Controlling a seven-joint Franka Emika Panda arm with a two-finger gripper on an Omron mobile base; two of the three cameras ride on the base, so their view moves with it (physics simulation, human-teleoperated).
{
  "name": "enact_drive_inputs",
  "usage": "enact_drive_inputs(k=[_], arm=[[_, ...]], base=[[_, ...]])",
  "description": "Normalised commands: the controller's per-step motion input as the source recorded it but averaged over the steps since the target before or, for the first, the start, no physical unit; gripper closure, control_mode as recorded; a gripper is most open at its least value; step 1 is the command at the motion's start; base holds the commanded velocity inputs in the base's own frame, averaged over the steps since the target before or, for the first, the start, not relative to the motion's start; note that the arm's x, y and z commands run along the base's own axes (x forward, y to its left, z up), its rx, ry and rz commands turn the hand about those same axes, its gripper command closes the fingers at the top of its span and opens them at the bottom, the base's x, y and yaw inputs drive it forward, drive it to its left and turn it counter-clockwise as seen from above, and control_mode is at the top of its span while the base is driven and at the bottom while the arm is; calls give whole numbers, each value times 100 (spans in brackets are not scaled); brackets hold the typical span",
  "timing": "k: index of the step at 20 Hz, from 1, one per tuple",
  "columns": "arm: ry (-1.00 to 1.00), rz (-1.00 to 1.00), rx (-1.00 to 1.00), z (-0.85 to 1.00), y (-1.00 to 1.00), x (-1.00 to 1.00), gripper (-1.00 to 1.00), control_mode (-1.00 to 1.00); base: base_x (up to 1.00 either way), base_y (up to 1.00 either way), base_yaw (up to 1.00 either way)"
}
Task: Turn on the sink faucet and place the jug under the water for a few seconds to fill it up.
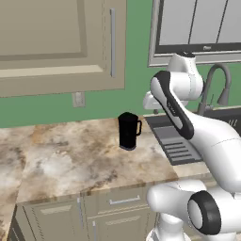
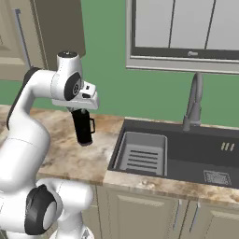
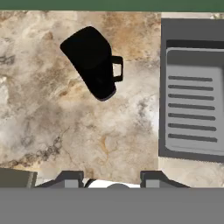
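Note:
The black jug (image 1: 128,131) (image 2: 83,126) (image 3: 94,63) stands upright on the marble counter (image 1: 70,155), its loop handle toward the sink (image 2: 186,144). My gripper (image 3: 111,180) (image 2: 79,109) hangs above the counter, higher than the jug and a little to its sink side. Its fingertips (image 3: 70,178) stand apart with nothing between them. The sink faucet (image 1: 214,87) (image 2: 193,102) rises behind the basin, its spout arched over it. The water is out of view.
A ribbed grey tray insert (image 2: 142,151) (image 3: 192,105) fills the sink's left part, and a drain grate (image 2: 217,177) sits at its right. Upper cabinets (image 1: 56,42) hang over the counter, with a wall outlet (image 1: 78,99) below them. A window (image 2: 186,32) is behind the faucet.

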Motion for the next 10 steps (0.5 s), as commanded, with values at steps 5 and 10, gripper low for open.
enact_drive_inputs(k=[5,10], arm=[[0,0,0,0,0,0,-100,100],[0,0,0,0,0,0,-100,100]], base=[[-7,-3,-1],[0,-80,-1]])
